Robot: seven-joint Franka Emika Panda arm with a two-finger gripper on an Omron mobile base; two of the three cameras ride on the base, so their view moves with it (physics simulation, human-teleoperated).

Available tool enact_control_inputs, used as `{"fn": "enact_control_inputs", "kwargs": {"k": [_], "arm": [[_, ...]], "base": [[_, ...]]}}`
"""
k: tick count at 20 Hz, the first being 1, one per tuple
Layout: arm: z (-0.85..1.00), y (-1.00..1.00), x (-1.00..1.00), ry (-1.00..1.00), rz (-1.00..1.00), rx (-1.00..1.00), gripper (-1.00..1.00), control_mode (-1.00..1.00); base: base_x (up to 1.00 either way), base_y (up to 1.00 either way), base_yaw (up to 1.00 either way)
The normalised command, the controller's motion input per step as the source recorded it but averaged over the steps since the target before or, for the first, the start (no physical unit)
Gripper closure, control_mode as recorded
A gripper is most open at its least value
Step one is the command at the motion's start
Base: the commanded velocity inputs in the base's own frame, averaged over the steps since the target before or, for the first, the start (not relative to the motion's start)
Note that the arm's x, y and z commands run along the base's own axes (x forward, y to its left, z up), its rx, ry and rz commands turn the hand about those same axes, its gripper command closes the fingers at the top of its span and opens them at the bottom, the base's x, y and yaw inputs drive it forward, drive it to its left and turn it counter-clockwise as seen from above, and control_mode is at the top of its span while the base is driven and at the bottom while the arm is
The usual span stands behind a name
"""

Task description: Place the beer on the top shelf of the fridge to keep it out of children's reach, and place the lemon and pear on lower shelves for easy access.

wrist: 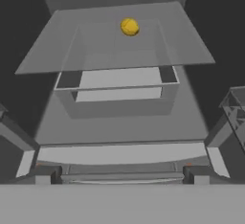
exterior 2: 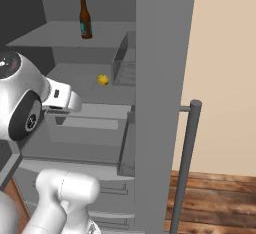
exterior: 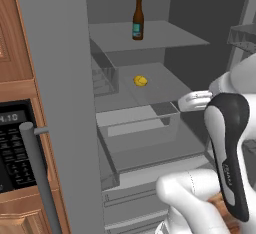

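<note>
Teal-labelled beer (exterior: 138, 19) on top shelf (exterior: 165, 37) — label unreadable — lemon (exterior: 140, 81) below

lemon (exterior: 140, 81) mid-shelf, beer (exterior: 138, 19) above, drawers below

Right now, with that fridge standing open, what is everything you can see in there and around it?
beer: one, dark brown bottle with teal label, upright on the top shelf of the fridge.
lemon: one, bright yellow, on the shelf below the beer, towards its back.
fridge: one, plain grey, doors open, with shelves and drawers inside.
bar handle: grey, on the open door at the right.
door racks: grey, on the inside of the doors.
microwave: one, black panel, set in wooden cabinets at the left.
wooden floor: brown, lower right.
robot arm: one, white with dark joints, in front of the fridge.
</note>
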Motion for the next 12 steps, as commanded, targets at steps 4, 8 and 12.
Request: {"fn": "enact_control_inputs", "kwargs": {"k": [4, 8, 12], "arm": [[0.0, 0.03, -0.52, 0.17, 0.0, -0.09, -1.0, -1.0], [0.0, 0.01, -0.39, 0.16, 0.0, -0.07, -1.0, -1.0], [0.0, 0.0, -0.11, 0.13, 0.0, 0.0, -1.0, -1.0]], "base": [[0.0, 0.0, 0.0], [0.0, 0.0, 0.0], [0.0, 0.0, 0.0]]}}
